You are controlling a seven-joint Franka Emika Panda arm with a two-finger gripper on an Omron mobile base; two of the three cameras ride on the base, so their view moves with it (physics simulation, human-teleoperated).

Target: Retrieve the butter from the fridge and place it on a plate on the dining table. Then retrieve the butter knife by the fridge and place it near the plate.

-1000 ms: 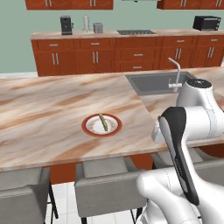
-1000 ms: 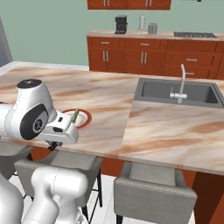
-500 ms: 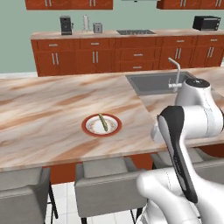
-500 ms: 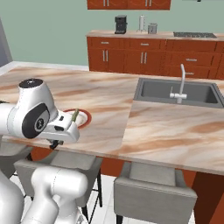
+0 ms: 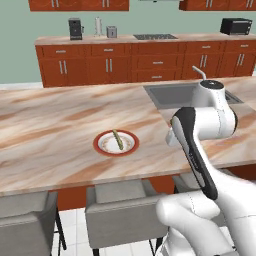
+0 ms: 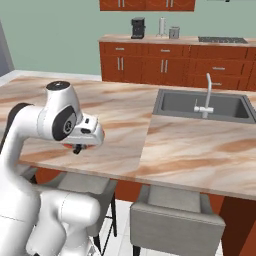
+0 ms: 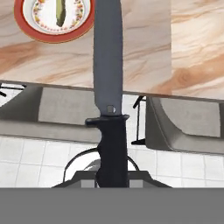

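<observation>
My gripper (image 7: 113, 175) is shut on the black handle of the butter knife (image 7: 108, 65), whose grey blade reaches out over the near edge of the dining table (image 7: 144, 52). The red-rimmed plate (image 7: 22, 26) lies on the table ahead and to the left of the blade tip, with the butter (image 7: 61, 12) on it. From the left base camera the plate (image 5: 97, 145) and butter (image 5: 117, 140) sit left of my forearm. Seen from the right base camera, the gripper (image 6: 77, 149) hangs at the edge of the table (image 6: 190, 145). The fridge is out of view.
A sink with a faucet (image 5: 175, 95) is set into the table to the right of the plate. Grey stools (image 5: 120, 210) stand along the near side below the edge. A back counter (image 5: 150, 40) carries a coffee machine and a microwave (image 5: 235, 26).
The arm has swung the knife closer to the plate. In the right base view the hand now covers the plate, which showed beside it a second ago.
</observation>
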